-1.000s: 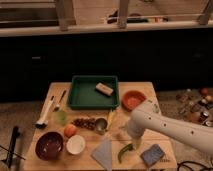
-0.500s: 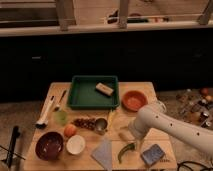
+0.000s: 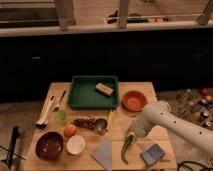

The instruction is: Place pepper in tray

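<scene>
The pepper (image 3: pixel 125 149) is a slim, curved green chili lying on the wooden table near the front edge, right of centre. My gripper (image 3: pixel 130 136) is at the end of the white arm coming in from the right, down at the pepper's upper end. The dark green tray (image 3: pixel 80 95) sits at the back of the table and holds a small tan block (image 3: pixel 104 89).
An orange bowl (image 3: pixel 134 100) stands right of the tray. A light-green cup (image 3: pixel 60 117), a brush (image 3: pixel 46 111), a metal cup (image 3: pixel 101 125), an orange fruit (image 3: pixel 70 130), a dark bowl (image 3: pixel 49 145), a white bowl (image 3: pixel 76 144), a grey cloth (image 3: pixel 104 152) and a blue sponge (image 3: pixel 153 154) lie around.
The arm has lowered and shifted slightly so the gripper now sits at the pepper's upper end. The pepper has shifted and turned slightly.
</scene>
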You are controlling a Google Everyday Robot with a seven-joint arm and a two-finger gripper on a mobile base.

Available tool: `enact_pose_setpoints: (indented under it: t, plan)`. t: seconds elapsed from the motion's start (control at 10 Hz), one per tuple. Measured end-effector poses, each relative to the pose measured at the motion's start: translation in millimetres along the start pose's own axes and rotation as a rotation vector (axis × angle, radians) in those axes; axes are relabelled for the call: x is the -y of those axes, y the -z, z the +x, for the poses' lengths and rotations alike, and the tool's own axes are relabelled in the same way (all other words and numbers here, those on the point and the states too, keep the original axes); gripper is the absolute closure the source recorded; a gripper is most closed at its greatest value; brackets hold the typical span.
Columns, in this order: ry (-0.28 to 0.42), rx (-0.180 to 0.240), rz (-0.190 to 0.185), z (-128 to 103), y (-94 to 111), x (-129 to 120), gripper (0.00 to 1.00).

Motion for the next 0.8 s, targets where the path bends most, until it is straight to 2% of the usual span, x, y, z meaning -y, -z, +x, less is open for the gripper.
enact_pose_setpoints:
  t: [0.2, 0.3, 0.6, 0.8]
  plan:
    - [-0.005, 0.014, 0.000, 3, 1, 1, 0.94]
    - [-0.006, 0.019, -0.003, 3, 1, 2, 0.99]
    - [-0.009, 0.018, -0.005, 6, 6, 3, 1.00]
    - [-0.008, -0.008, 0.005, 6, 18, 5, 1.00]
